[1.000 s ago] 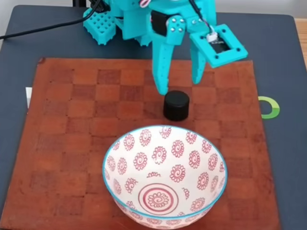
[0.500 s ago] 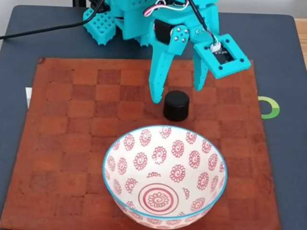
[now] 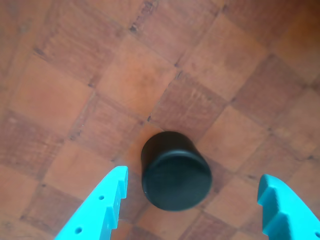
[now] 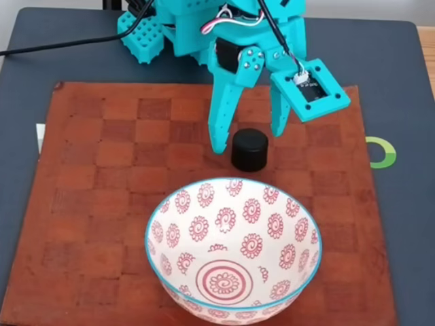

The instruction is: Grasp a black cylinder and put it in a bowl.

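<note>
In the fixed view the turquoise gripper (image 4: 247, 141) hangs over the far half of a brown checkered wooden board (image 4: 102, 204), its two fingers spread wide and pointing down toward the board. The black cylinder (image 4: 249, 149) stands upright on the board between those fingers: the finger on the left of the picture has its tip just beside the cylinder's left edge, while the finger on the right ends higher in the picture, near the cylinder's upper right side, and neither can be seen pressing on it. The wrist view looks down on the same spot, where the black cylinder (image 3: 175, 171) shows its flat top and slightly rounded edge, with the gripper (image 3: 192, 192) open on either side of it; a gap of board shows between the cylinder and each toothed turquoise fingertip, narrow on the left of that view and broader on the right. The bowl (image 4: 232, 248), white with red spiral flowers and a turquoise rim, sits on the near part of the board, just in front of the cylinder and apart from it. The board lies on a dark grey tabletop (image 4: 401, 88).
</note>
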You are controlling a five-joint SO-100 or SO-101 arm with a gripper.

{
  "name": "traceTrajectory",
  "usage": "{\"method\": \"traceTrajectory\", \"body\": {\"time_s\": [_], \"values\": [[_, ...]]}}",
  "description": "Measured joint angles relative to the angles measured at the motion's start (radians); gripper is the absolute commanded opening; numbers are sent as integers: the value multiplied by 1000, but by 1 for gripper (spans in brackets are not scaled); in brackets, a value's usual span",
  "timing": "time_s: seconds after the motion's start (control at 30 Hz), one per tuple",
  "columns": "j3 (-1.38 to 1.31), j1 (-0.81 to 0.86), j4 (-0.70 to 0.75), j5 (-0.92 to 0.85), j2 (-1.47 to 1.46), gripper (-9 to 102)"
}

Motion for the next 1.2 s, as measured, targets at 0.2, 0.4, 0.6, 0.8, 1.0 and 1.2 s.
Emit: {"method": "traceTrajectory", "body": {"time_s": [0.2, 0.4, 0.6, 0.8, 1.0, 1.2], "values": [[51, 0, -83, 0, 0, 33], [83, 0, -92, 0, 0, 32], [92, 0, -95, 0, 0, 23], [92, 23, -95, 0, 0, 22], [92, 23, -95, 0, 0, 22], [92, 34, -132, 0, 0, 16]]}}
